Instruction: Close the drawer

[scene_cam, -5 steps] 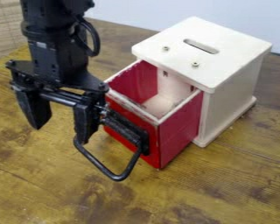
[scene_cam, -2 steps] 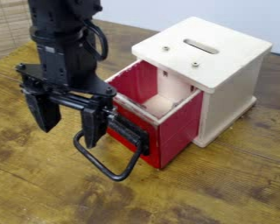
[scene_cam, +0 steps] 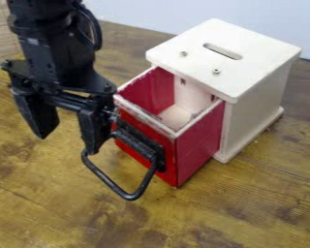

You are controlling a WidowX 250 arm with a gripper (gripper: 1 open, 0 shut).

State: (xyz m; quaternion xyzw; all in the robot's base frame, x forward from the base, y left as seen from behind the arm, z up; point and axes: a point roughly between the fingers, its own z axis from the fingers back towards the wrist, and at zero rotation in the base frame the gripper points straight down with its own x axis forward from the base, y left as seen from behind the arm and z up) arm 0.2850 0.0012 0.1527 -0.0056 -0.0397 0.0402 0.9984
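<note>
Fingers (scene_cam: 96, 128) of gripper (scene_cam: 67, 121) spread wide, holding nothing; drawer (scene_cam: 170, 121) pulled out, pale interior.

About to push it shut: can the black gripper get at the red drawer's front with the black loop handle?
Probably yes. The open gripper hangs just left of the red drawer, beside its black loop handle; nothing stands between them.

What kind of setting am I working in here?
Probably a lab or workshop test bench: a worn wooden tabletop, a white wooden cabinet with a red drawer pulled out, and the gripper beside it. Nothing domestic shows.
</note>
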